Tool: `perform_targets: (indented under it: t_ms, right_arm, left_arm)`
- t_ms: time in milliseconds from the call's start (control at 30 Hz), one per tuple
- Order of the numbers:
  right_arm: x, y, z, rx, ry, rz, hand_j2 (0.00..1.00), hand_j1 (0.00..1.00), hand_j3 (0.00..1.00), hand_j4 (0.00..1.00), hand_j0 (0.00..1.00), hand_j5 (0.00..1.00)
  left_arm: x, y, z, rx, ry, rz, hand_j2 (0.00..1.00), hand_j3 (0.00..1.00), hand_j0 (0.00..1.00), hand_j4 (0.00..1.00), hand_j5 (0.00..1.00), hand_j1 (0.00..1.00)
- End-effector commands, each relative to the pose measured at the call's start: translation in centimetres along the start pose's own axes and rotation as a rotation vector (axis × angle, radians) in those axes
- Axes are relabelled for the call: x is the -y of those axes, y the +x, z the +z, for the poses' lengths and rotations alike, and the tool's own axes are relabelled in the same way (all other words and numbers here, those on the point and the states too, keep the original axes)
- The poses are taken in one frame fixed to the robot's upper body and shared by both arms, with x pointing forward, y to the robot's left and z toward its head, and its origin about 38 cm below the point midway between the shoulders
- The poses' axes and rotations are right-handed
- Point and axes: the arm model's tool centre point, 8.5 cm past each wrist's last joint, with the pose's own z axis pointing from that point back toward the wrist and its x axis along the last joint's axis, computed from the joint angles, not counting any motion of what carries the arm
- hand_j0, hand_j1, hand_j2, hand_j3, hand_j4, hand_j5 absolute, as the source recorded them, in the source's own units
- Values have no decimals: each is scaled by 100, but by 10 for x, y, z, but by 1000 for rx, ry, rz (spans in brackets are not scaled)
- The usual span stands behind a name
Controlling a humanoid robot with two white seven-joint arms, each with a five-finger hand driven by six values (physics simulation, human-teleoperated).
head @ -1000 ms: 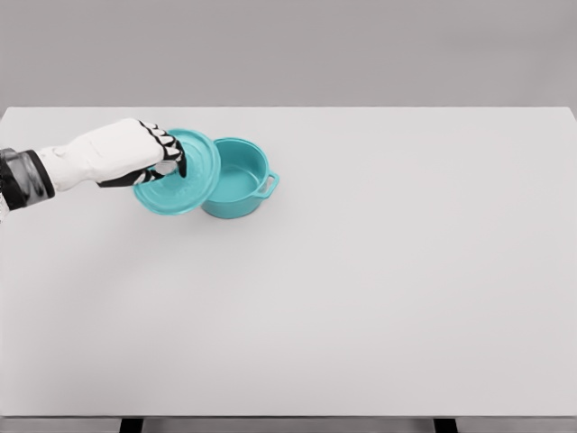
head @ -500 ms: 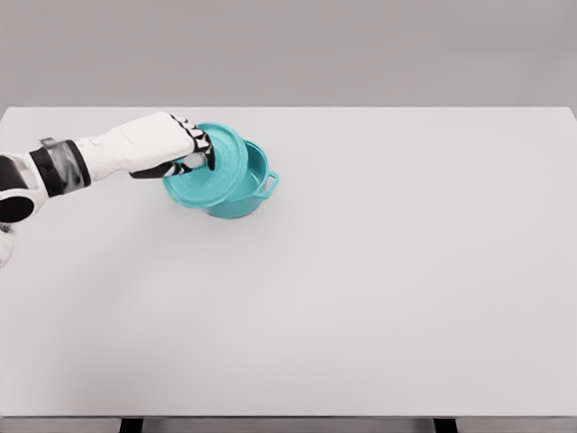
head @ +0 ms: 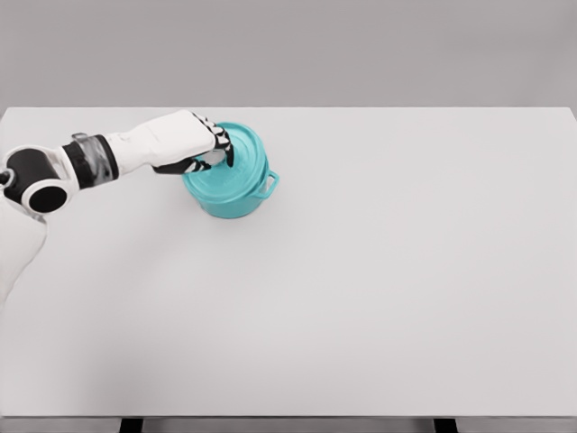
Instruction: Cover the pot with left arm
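Head view: the left hand point(head: 200, 142) grips the lid point(head: 227, 167) by its knob, fingers curled, holding it over the pot point(head: 236, 200) on the worktop point(head: 379, 271), apparently to line it up with the rim.

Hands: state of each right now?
Left hand: shut on the teal lid, over the pot.
Right hand: not in view.
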Motion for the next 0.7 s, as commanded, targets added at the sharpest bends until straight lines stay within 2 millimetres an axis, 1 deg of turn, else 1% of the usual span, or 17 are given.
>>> perform_targets:
  t_ms: [0,133,200,500,667]
  right_arm:
    - [0,0,0,0,0,1,100,100,100,100,100,100]
    - [0,0,0,0,0,1,100,100,100,100,100,100]
    - [0,0,0,0,0,1,100,100,100,100,100,100]
    - [0,0,0,0,0,-1,100,100,100,100,100,100]
    - [0,0,0,0,0,1,100,100,100,100,100,100]
  left_arm:
    - [5,-1,-4,-5,-6,19,50,50,50,50,50,50]
    - [5,-4,-15,-6,-25,19,50,50,50,50,50,50]
    - [4,-3,-18,-1,-23,22,50,50,50,50,50,50]
    - [5,-3,-19,-1,-25,25,51,51,51,51,51,51]
    - [9,-5,-18,-7,-32,34,55,55,55,55,55,55]
